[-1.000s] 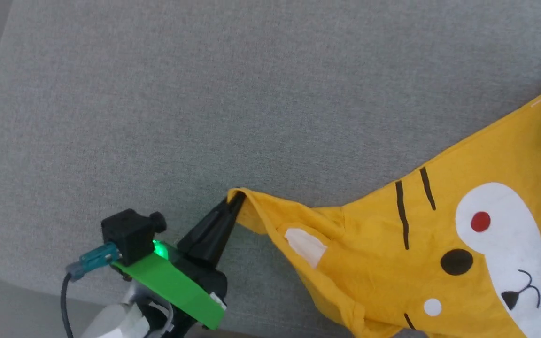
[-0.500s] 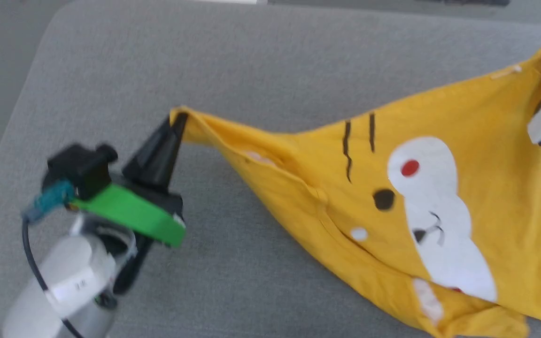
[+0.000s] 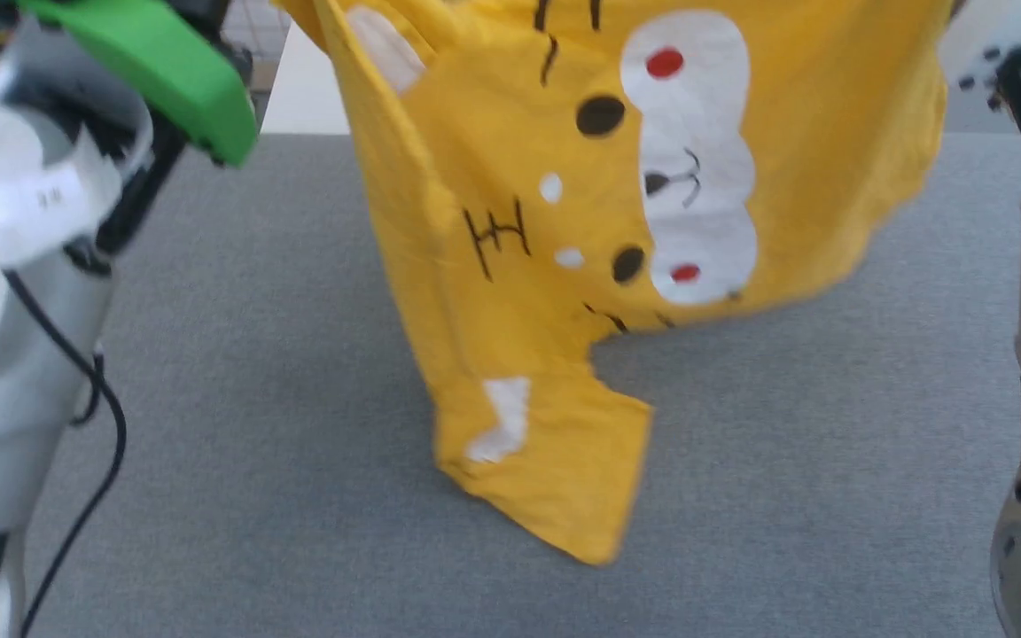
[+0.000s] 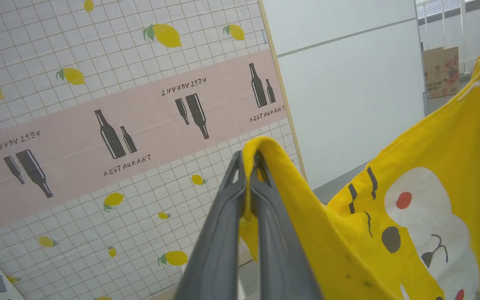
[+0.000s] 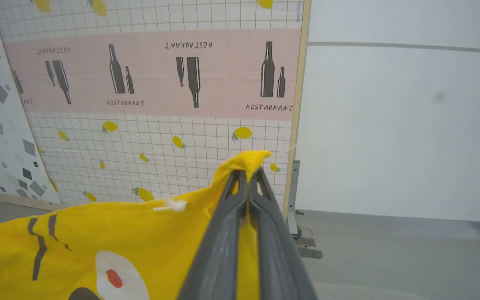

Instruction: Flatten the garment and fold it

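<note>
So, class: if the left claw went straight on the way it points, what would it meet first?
Beyond the T-shirt corner that the left claw pinches, probably the lemon-printed screen; depth is unclear.

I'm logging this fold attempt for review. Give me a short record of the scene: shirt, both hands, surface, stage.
garment: yellow T-shirt with a cartoon face, hanging in the air between the hands
left hand: shut on one edge of the shirt
right hand: shut on another edge
surface: grey fabric surface below; whether the shirt's lowest end touches it is unclear
stage: lifted, not yet flattened or folded
</note>
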{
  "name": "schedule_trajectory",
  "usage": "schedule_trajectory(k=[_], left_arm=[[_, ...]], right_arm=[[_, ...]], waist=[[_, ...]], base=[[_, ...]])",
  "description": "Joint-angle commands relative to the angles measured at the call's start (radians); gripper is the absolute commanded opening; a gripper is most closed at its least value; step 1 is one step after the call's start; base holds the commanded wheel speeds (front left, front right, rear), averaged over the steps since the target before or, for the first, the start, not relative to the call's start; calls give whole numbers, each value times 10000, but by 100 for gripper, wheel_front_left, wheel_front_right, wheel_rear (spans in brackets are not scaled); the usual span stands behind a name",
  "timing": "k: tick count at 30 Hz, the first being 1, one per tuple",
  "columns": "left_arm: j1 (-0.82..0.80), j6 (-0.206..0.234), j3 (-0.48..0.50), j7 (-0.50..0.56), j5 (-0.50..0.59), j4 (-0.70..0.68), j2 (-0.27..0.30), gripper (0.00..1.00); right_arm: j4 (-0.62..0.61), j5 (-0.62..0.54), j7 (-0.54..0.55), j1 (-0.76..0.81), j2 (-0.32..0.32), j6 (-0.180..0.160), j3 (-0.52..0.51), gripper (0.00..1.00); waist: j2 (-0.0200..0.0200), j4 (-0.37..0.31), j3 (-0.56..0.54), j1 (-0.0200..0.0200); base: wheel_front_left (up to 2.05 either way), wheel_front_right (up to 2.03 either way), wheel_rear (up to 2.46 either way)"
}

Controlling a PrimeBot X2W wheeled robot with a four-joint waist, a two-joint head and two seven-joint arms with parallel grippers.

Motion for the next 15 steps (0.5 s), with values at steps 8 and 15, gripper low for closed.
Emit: schedule_trajectory(k=[8, 15], left_arm=[[-2162, -71, -648, 88, 46, 2436, 80, 0], [-3039, -78, -1283, 220, -227, 3580, 92, 0]], right_arm=[[2447, -1432, -468, -2052, 398, -13, -422, 0], [3839, -2741, -659, -2909, 563, -13, -1039, 0]], waist=[[0, -774, -1021, 0], [0, -894, -1103, 0]], base=[[0, 0, 0], [0, 0, 0]])
